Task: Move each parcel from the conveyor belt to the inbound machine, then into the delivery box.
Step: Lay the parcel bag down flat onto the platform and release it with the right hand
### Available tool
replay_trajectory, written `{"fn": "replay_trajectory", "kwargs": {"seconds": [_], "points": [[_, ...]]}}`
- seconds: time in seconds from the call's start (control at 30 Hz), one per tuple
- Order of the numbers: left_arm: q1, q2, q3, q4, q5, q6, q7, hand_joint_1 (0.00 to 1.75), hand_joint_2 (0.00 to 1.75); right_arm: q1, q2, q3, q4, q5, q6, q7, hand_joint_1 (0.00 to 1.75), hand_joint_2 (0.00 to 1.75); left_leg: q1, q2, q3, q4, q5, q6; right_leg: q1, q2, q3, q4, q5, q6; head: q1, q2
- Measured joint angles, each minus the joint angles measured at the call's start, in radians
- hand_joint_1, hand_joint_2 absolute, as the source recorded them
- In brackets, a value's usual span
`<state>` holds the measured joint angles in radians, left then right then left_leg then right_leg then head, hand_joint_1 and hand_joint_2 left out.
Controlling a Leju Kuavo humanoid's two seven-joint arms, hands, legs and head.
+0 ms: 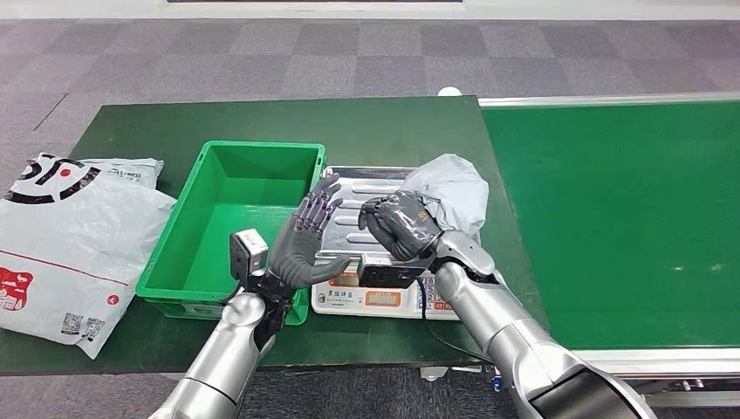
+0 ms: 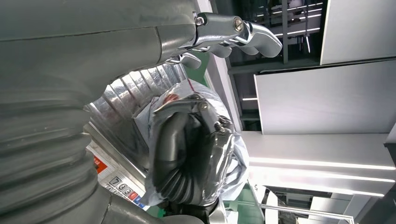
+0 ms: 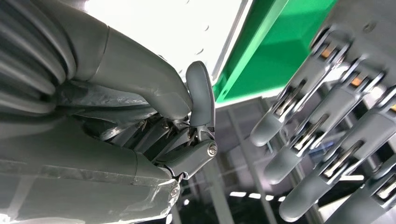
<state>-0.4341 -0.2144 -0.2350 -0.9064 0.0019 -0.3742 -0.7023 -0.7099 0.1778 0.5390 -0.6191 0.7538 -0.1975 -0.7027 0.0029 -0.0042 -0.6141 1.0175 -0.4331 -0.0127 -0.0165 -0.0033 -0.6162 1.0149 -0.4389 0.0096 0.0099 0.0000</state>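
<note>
A grey plastic parcel (image 1: 455, 185) sits bunched over the right end of the inbound machine's steel tray (image 1: 347, 187). My right hand (image 1: 400, 225) grips the parcel's near side with its fingers curled into the plastic. The left wrist view shows that right hand (image 2: 187, 154) in front of the grey parcel (image 2: 231, 161). My left hand (image 1: 307, 236) is raised over the tray's left edge, open with fingers spread, facing the right hand with a small gap between them. The green delivery box (image 1: 174, 253) stands just left of the machine. In the right wrist view, the left hand's fingers (image 3: 327, 116) hang beside the right hand (image 3: 140, 93).
The machine's front panel (image 1: 375, 298) with display and keys faces me. The green conveyor belt (image 1: 611, 209) runs along the right, bare. Two large white mailer bags (image 1: 70, 236) lie on the dark green table (image 1: 393, 122) at far left.
</note>
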Motion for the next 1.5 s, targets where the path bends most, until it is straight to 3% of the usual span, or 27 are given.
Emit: {"fn": "replay_trajectory", "kwargs": {"seconds": [0.17, 0.2, 0.3, 0.33, 0.5, 0.77, 0.83, 1.03, 1.2, 1.4, 1.5], "points": [[0.001, 0.002, 0.000, -0.002, 0.000, 0.003, 0.000, 0.00, 1.75, 0.000, 0.002, 0.016, -0.001, -0.024, 0.045, 0.001, 1.74, 1.75, 0.000, 0.000, 0.000, 0.000, 0.000, 0.000, 0.000, 0.000, 0.000, 0.000, 0.000, 0.000, 0.000, 0.000], [0.005, 0.005, 0.000, -0.004, 0.000, 0.006, 0.000, 0.00, 1.75, -0.002, 0.004, 0.027, -0.001, -0.049, 0.089, 0.007, 1.34, 1.75, 0.000, 0.000, 0.000, 0.000, 0.000, 0.000, 0.000, 0.001, 0.000, 0.000, 0.000, 0.000, 0.000, 0.000], [0.022, 0.019, 0.000, -0.017, 0.000, 0.020, 0.000, 0.00, 1.75, -0.021, 0.013, 0.030, -0.002, -0.271, 0.426, 0.020, 0.17, 1.75, 0.000, 0.001, 0.000, 0.000, 0.000, 0.000, 0.000, 0.001, 0.000, 0.000, 0.000, 0.000, 0.000, 0.000], [0.026, 0.022, 0.000, -0.020, 0.000, 0.022, 0.000, 0.00, 1.75, -0.025, 0.014, 0.024, -0.002, -0.330, 0.512, 0.019, 0.17, 1.75, 0.000, 0.001, 0.000, 0.000, 0.000, 0.000, 0.000, 0.001, 0.000, 0.000, 0.000, 0.000, 0.000, 0.000], [0.031, 0.026, 0.000, -0.026, 0.000, 0.023, 0.000, 0.00, 1.75, -0.025, 0.014, 0.016, -0.002, -0.346, 0.534, 0.018, 0.00, 1.75, 0.000, 0.001, 0.000, 0.000, 0.000, 0.000, 0.000, 0.001, 0.000, 0.000, 0.000, 0.000, 0.000, 0.000], [0.044, 0.033, 0.000, -0.044, 0.000, 0.036, -0.002, 0.00, 1.75, -0.024, 0.015, -0.030, -0.029, -0.549, 0.717, 0.040, 0.00, 1.75, 0.000, 0.001, 0.000, 0.000, 0.000, 0.000, 0.000, 0.001, 0.000, 0.000, 0.000, 0.000, 0.000, 0.000], [0.049, 0.036, 0.001, -0.052, -0.001, 0.040, -0.001, 0.00, 1.75, -0.025, 0.015, -0.045, -0.050, -0.593, 0.726, 0.055, 0.00, 1.75, 0.000, 0.001, 0.000, 0.000, 0.000, 0.000, 0.000, 0.001, 0.000, 0.000, 0.000, 0.000, 0.000, 0.000], [0.062, 0.045, 0.005, -0.067, -0.002, 0.043, 0.000, 0.00, 1.75, -0.028, 0.015, -0.084, -0.106, -0.643, 0.607, 0.094, 0.00, 1.75, 0.000, 0.001, 0.000, 0.000, 0.000, 0.000, 0.000, 0.001, 0.000, 0.000, 0.000, 0.000, 0.000, 0.000], [0.064, 0.048, 0.006, -0.073, -0.003, 0.043, 0.000, 0.00, 1.75, -0.019, 0.015, -0.130, -0.150, -0.710, 0.542, 0.042, 0.00, 1.75, 0.000, 0.001, 0.000, 0.000, 0.000, 0.000, 0.000, 0.001, -0.001, 0.000, 0.000, 0.000, 0.000, 0.000], [0.061, 0.048, 0.013, -0.073, -0.003, 0.043, 0.000, 0.00, 1.75, 0.029, 0.014, -0.181, -0.297, -0.722, 0.326, -0.001, 0.00, 1.75, 0.000, 0.001, 0.000, 0.000, 0.000, -0.001, 0.000, 0.001, -0.001, 0.000, 0.000, 0.000, 0.000, 0.000], [0.054, 0.048, 0.014, -0.069, -0.003, 0.043, 0.000, 0.00, 1.75, 0.047, 0.014, -0.193, -0.368, -0.712, 0.264, -0.003, 0.00, 1.75, 0.000, 0.001, 0.000, 0.000, 0.000, -0.001, 0.000, 0.001, -0.002, 0.000, 0.000, 0.000, 0.000, 0.000]]}}
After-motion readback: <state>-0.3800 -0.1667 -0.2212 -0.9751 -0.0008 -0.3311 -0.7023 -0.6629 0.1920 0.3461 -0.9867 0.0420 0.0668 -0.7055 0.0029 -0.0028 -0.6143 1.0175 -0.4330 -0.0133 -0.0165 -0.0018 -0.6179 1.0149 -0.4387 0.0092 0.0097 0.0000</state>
